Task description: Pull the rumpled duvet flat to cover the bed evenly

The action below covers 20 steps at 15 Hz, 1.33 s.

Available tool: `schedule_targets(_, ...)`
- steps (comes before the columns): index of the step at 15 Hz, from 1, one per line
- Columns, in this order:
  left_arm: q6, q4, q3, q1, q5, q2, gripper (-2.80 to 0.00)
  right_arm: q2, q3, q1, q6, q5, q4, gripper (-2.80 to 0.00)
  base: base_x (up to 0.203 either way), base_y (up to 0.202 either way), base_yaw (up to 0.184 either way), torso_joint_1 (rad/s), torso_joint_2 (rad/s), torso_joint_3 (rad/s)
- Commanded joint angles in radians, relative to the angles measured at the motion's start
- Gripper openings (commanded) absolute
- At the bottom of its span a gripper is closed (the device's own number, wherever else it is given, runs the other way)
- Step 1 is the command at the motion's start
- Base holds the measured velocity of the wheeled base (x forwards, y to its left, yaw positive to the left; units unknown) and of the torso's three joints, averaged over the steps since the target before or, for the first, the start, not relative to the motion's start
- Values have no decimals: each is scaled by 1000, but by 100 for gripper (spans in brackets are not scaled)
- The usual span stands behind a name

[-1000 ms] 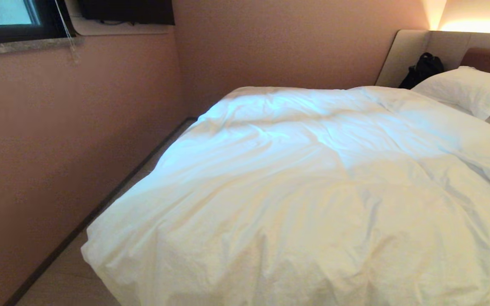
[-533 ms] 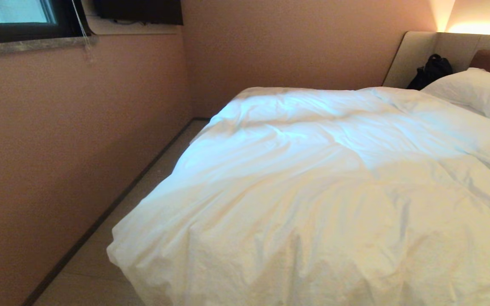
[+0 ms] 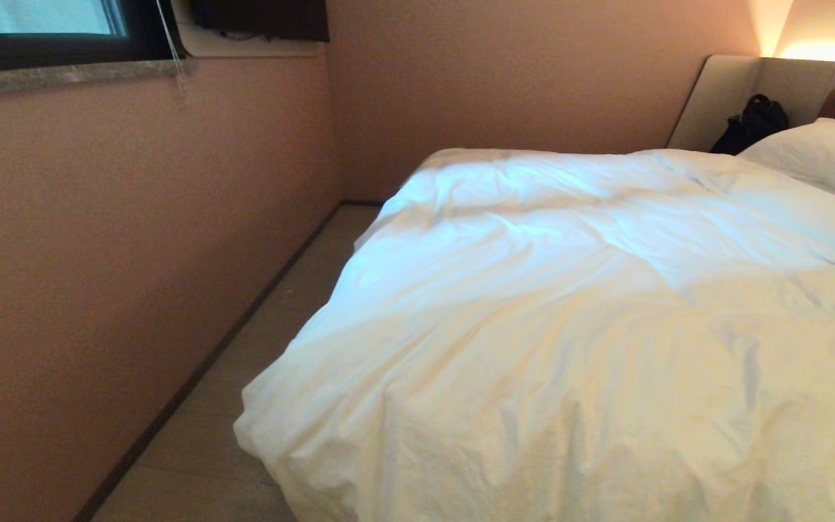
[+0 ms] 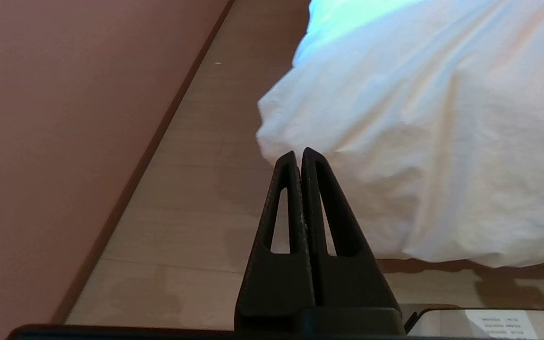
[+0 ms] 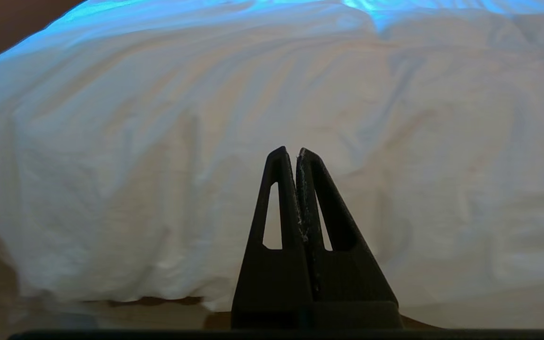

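The white puffy duvet (image 3: 577,304) lies wrinkled over the bed, and its near left corner (image 3: 258,435) droops over the bed's edge toward the floor. Of the bed only the padded headboard (image 3: 722,94) shows at the far right. Neither arm appears in the head view. My left gripper (image 4: 299,153) is shut and empty, short of the duvet's hanging corner (image 4: 281,127) and above the floor. My right gripper (image 5: 291,152) is shut and empty too, facing the duvet's draped side (image 5: 206,141). The duvet's lower hem (image 4: 442,257) hangs over a dark strip of the base.
A pinkish wall (image 3: 98,254) runs along the left, leaving a narrow strip of pale wood floor (image 3: 243,406) beside the bed. A window (image 3: 48,22) sits at the top left. A white pillow (image 3: 823,156) and a black bag (image 3: 751,123) rest by the headboard.
The whole head view has shifted right across the picture, so the camera has turned or driven left. More floor and wall show now. The duvet itself lies as before.
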Motion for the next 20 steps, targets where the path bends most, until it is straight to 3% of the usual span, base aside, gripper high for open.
schedule_targets(1,0,1,0,1,0,0,-280,1,1,0,1,0,1,-280,0,198,1,2,2,2)
schedule_targets(20,-3,-1,0,1,0,0,-280,1,-1,0,1,0,1,-280,0,196,-1,3,1,2)
